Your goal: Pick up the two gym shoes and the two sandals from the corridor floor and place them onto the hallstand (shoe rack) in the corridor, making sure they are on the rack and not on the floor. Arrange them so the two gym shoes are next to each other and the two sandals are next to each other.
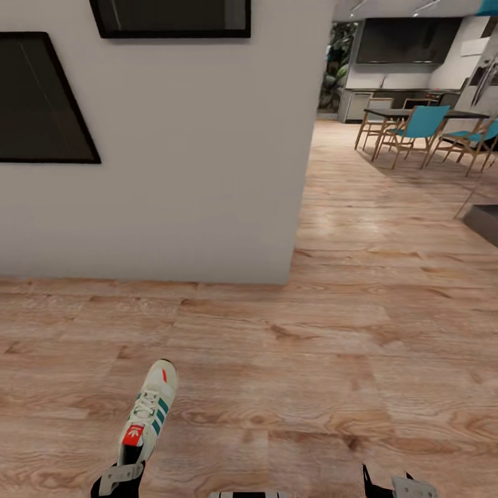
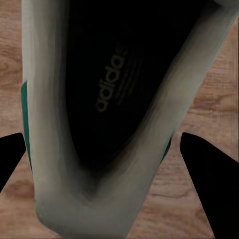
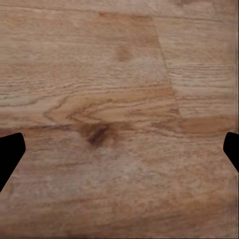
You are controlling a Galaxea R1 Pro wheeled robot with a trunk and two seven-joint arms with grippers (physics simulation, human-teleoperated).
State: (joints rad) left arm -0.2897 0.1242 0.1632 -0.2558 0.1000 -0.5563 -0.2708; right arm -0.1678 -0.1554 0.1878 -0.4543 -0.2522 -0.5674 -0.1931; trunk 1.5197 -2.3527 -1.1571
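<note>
A white gym shoe (image 1: 149, 408) with green side stripes and a red tongue label hangs in the robot's left end effector (image 1: 119, 477), toe pointing away across the wood-plank corridor floor (image 1: 332, 360). In the left wrist view the shoe's dark, branded insole (image 2: 107, 84) lies between the two black fingertips (image 2: 211, 179), which stand on either side of the heel collar; the fingers appear closed on the heel, though the contact itself is hidden. The right end effector (image 1: 394, 484) hovers at the lower edge of the head view, and its wrist view shows bare planks (image 3: 119, 119) between widely parted fingertips (image 3: 9, 154), so it is spread open and carrying nothing. Ahead stand a white wall (image 1: 173, 173) with dark frames (image 1: 41, 100) and, beyond, a dining table (image 1: 422, 114) with turquoise chairs (image 1: 418, 124). Judged from this, one shoe is lifted but not yet delivered; the second gym shoe, both sandals and the hallstand remain to be dealt with.
</note>
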